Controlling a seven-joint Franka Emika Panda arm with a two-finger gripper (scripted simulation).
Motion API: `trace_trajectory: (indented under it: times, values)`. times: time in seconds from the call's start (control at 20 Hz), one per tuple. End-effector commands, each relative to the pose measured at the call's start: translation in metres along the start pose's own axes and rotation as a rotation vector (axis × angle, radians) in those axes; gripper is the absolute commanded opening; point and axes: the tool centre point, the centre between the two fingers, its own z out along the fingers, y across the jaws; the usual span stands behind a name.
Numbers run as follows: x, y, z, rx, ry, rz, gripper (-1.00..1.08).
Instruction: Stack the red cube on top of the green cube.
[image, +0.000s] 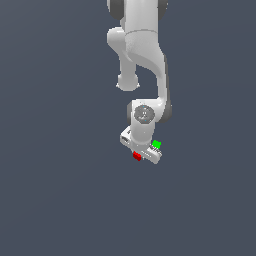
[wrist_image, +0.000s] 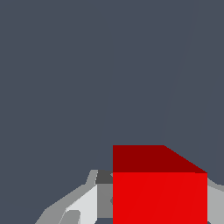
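The arm reaches down over the dark grey surface (image: 55, 190), and its tool (image: 140, 148) sits low above it. The red cube (image: 136, 156) lies between the tool's fingers (wrist_image: 83, 205), which flank it on both sides in the wrist view; whether they press on it cannot be told. The green cube (image: 156, 144) shows just beside the tool, toward the exterior view's right, near the red cube but apart from it.

A bare simulated workspace, not a real room.

Flat, untextured slate-grey ground (image: 55, 200) fills the frame edge to edge, with no walls or furniture; the white arm (image: 142, 55) at upper centre and two tiny cubes are smooth, evenly shaded computer renders.
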Motion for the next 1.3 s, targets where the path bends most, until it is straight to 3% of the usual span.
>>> trace_trajectory:
  times: [0.0,0.35,0.9,1.25]
  values:
    - [0.000,0.000,0.000,0.000,0.000,0.000,-1.00]
    - [0.000,0.001,-0.019,0.000,0.000,0.000,-1.00]
    - [-0.001,0.001,-0.088,0.000,0.000,0.001,-1.00]
    - [0.000,0.001,-0.098,0.001,0.001,0.001,-1.00]
